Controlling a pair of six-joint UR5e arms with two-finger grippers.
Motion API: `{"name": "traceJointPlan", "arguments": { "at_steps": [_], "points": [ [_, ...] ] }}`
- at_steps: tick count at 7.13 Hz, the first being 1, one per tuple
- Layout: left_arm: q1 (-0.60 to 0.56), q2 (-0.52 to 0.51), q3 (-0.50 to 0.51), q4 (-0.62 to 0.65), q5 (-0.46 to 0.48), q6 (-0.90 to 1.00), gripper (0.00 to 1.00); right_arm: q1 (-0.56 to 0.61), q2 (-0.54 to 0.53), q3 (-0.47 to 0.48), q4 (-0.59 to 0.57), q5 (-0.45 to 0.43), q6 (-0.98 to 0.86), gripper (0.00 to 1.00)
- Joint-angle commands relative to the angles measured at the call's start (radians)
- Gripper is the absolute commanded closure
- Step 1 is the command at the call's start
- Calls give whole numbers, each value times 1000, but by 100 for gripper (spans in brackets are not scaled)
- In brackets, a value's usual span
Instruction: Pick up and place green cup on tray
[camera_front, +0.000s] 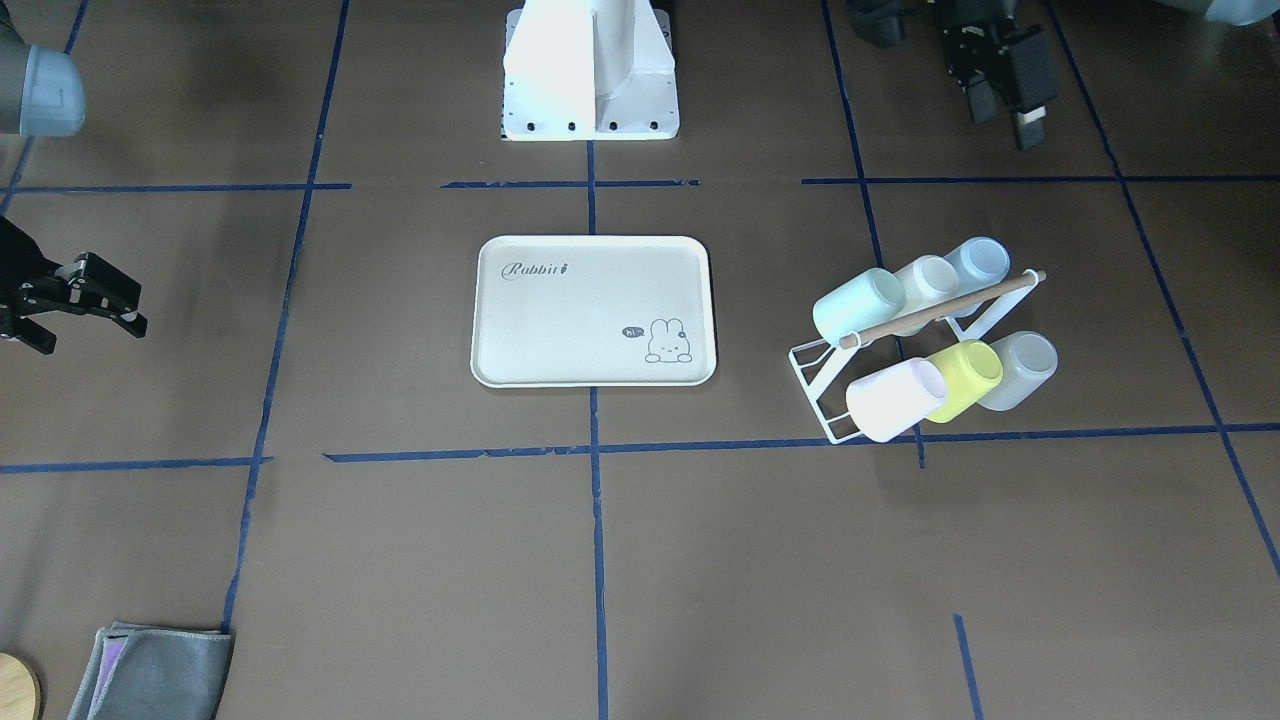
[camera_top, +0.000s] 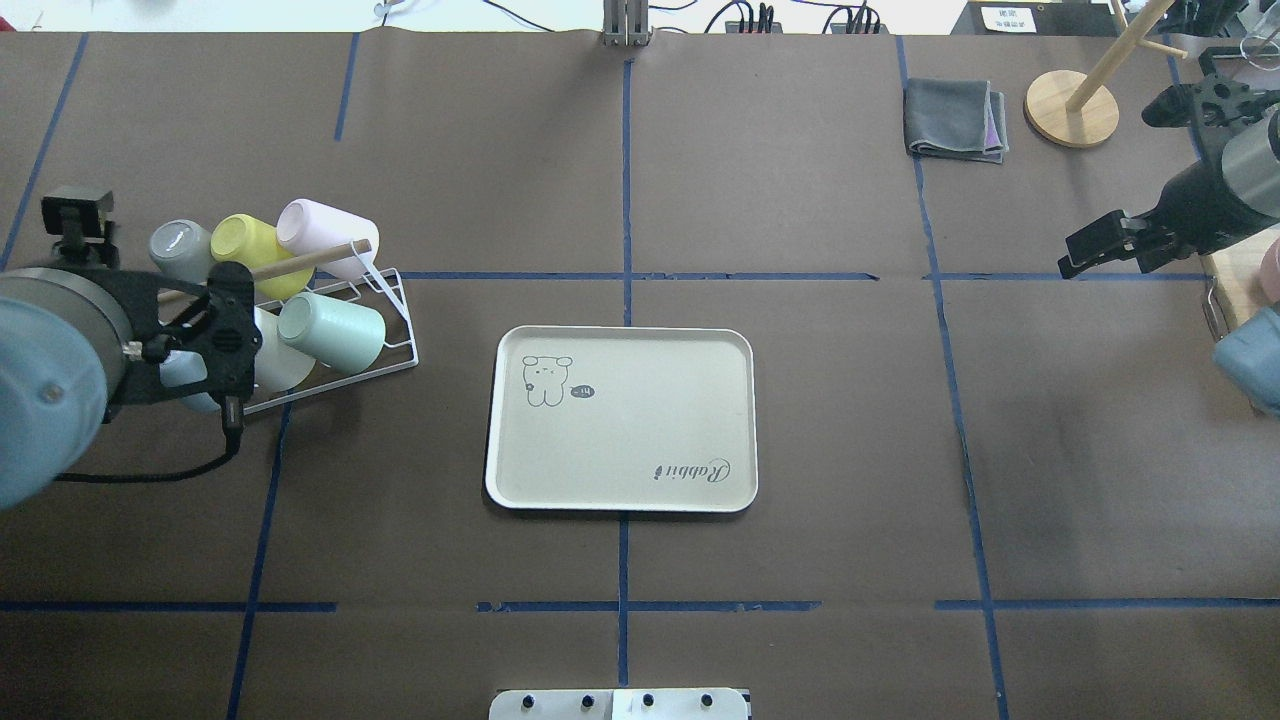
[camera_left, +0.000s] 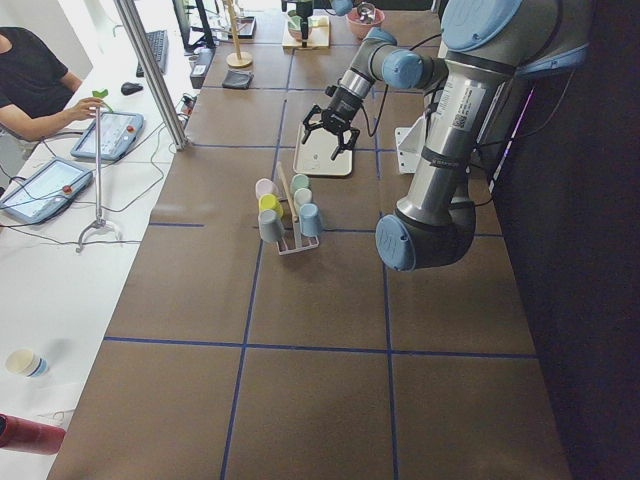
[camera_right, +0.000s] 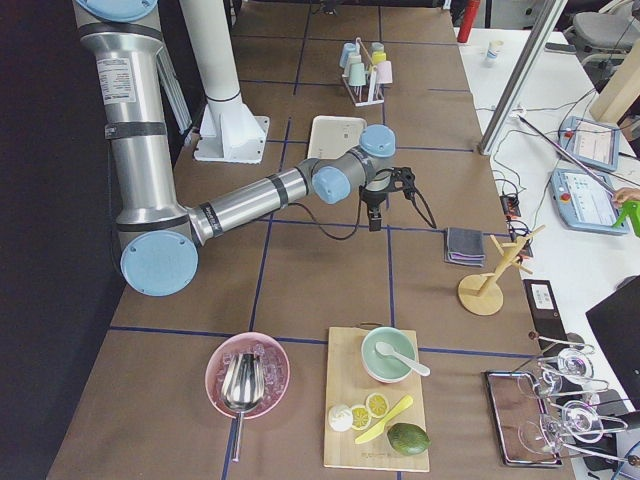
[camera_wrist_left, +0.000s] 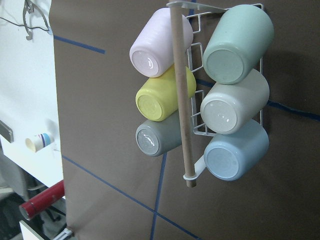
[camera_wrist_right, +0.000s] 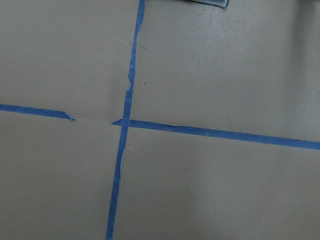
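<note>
A: Green cup (camera_front: 858, 305): smooth plastic, soft sheen. Tray (camera_front: 590, 310): matt cream, plastic-looking.
B: Rack (camera_front: 808, 383): white-coated wire; its rod (camera_front: 990, 292) bare wood. Table cover (camera_front: 400, 560): matt brown paper. Cloth (camera_front: 160, 670): grey, soft weave.

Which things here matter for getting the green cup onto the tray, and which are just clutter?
In the job:
green cup, lying on the rack
tray, mid-table

Lying about:
pink cup, yellow cup, grey cup, cream cup, blue cup, all on the same rack
folded cloth
wooden stand
</note>
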Motion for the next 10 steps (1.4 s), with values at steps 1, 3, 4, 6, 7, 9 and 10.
{"name": "traceJointPlan", "arguments": {
  "at_steps": [1,3,4,6,7,9,10],
  "points": [
    [166,-7,37,11,255,129,0,1,3,-18,4,-1,-1,0],
    [238,-63,272,8,368,145,1,2,4,-37,9,-4,-15,0],
    [246,-88,346,6,384,155,1,2,4,-35,9,-4,-15,0],
    [289,-90,444,8,451,157,1,2,4,-37,9,-4,-15,0],
    [297,-93,498,-4,474,152,1,2,7,-35,9,-4,-15,0],
    [289,-97,557,-78,477,151,1,2,7,-37,9,-7,-15,0],
    [285,-97,595,-93,493,152,1,2,7,-37,9,-7,-15,0]
  ]
}}
